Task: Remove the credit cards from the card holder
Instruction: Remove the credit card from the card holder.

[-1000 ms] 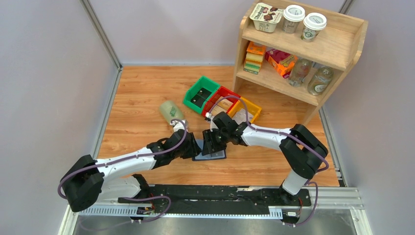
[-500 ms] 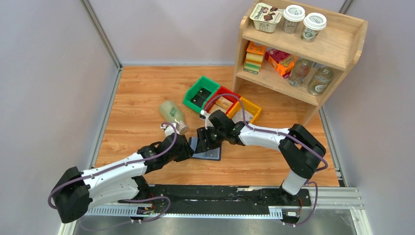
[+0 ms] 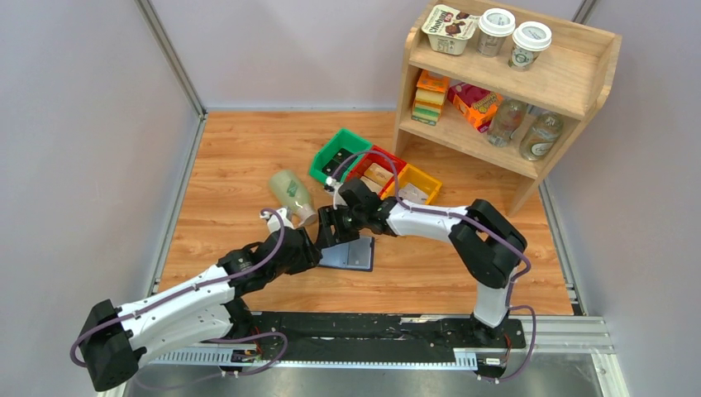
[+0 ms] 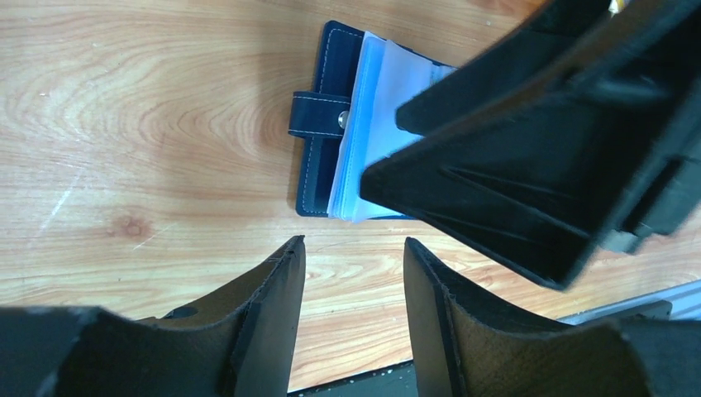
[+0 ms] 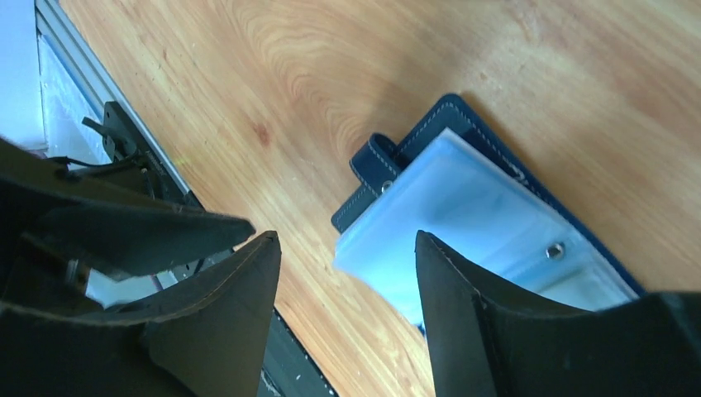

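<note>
Left gripper, right gripper both spread, empty, near tab edge of card holder

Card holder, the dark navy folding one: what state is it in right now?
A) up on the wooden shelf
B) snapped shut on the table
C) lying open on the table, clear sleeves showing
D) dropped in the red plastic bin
C: the dark navy folding card holder lies open on the wooden table, with its snap tab undone and its pale blue clear sleeves exposed on top.
</note>
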`<state>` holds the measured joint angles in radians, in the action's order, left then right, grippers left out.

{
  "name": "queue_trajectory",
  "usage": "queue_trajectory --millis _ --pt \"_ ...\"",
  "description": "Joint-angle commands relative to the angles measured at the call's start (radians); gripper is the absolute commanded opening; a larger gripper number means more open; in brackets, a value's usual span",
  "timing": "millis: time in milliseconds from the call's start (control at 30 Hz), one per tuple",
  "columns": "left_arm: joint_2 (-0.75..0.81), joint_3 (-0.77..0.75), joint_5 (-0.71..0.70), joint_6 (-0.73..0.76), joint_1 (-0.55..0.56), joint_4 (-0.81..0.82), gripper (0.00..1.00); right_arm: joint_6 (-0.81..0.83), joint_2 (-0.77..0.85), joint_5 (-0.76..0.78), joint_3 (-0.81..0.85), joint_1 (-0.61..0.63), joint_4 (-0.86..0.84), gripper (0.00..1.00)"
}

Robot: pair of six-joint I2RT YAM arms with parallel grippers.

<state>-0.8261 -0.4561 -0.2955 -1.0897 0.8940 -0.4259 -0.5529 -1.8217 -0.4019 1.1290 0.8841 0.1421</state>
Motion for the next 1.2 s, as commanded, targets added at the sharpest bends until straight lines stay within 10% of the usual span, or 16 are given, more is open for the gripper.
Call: queue_trajectory --millis 0,567,1167 --pt "0.010 -0.062 -0.005 0.050 -0.001 -0.017 0.56 -0.007 -0.068 0.005 0.075 0.009 0.014 0.64" --pt "-0.194 -0.234 0.111 0.175 -0.012 0.007 0.57 0.024 0.154 0.342 0.057 -0.037 0.313 0.66" --pt "-0.505 -0.274 0.191 0.274 -0.170 -0.013 0.56 -0.117 0.299 0.382 -0.205 -0.037 0.220 0.58"
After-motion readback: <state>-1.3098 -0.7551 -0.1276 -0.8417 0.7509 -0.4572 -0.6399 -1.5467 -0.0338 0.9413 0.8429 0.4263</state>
